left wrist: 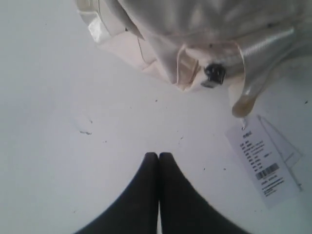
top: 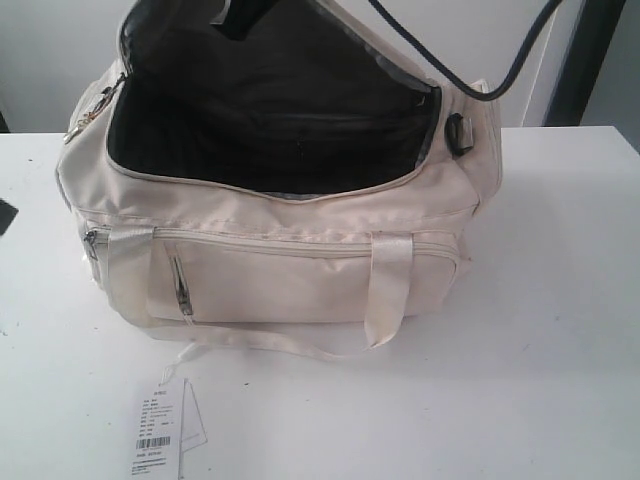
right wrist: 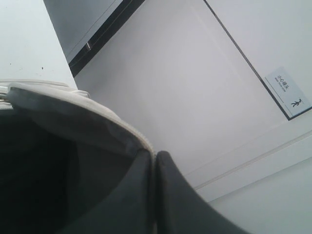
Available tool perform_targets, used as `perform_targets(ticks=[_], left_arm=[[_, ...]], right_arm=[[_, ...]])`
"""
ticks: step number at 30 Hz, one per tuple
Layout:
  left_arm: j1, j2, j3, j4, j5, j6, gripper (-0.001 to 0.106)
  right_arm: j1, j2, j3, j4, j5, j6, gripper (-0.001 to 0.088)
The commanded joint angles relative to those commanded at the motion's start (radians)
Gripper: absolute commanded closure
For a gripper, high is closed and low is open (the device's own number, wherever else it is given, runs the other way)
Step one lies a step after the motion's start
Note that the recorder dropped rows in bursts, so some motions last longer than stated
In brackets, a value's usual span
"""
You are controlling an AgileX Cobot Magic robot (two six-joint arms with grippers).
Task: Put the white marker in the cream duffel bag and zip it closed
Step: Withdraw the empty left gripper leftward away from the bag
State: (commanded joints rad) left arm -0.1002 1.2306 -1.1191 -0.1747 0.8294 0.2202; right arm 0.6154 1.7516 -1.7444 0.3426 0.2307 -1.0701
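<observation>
The cream duffel bag (top: 300, 270) stands on the white table (top: 560, 330) with its top zip wide open and the black lining showing. The white marker is out of view in every frame. My right gripper (right wrist: 154, 153) is shut on the bag's far rim (right wrist: 73, 105) and holds that edge lifted; in the exterior view it is the dark shape (top: 235, 15) at the top. In the left wrist view my left gripper (left wrist: 159, 155) is shut with nothing in it, over bare table a short way from the bag's end (left wrist: 204, 29).
A white barcode paper tag (top: 160, 430) lies on the table in front of the bag, also in the left wrist view (left wrist: 263, 163). A grey zipper pull (left wrist: 213, 74) hangs at the bag's end. A black cable (top: 500, 70) curves above the bag's right end.
</observation>
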Motion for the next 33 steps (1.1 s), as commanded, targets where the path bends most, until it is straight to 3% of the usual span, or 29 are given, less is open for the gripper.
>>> perform_targets(ticks=[10, 15, 17, 24, 27, 33], left_arm=[[0.148, 0.176, -0.199, -0.18, -0.028, 0.046, 0.105], [0.16, 0.249, -0.272, -0.229, -0.092, 0.05, 0.105], [0.16, 0.284, -0.301, -0.244, -0.102, 0.05, 0.098], [0.16, 0.404, -0.396, -0.346, -0.144, 0.046, 0.054], [0.16, 0.445, -0.424, -0.384, -0.185, 0.046, 0.048], [0.16, 0.523, -0.483, -0.401, -0.227, 0.046, 0.049]], right_arm=[[0.0, 0.0, 0.0, 0.0, 0.0, 0.0, 0.0868], [0.0, 0.0, 0.0, 0.0, 0.0, 0.0, 0.0868], [0.0, 0.0, 0.0, 0.0, 0.0, 0.0, 0.0868], [0.0, 0.0, 0.0, 0.0, 0.0, 0.0, 0.0868], [0.0, 0.0, 0.0, 0.0, 0.0, 0.0, 0.0868], [0.0, 0.0, 0.0, 0.0, 0.0, 0.0, 0.0868]])
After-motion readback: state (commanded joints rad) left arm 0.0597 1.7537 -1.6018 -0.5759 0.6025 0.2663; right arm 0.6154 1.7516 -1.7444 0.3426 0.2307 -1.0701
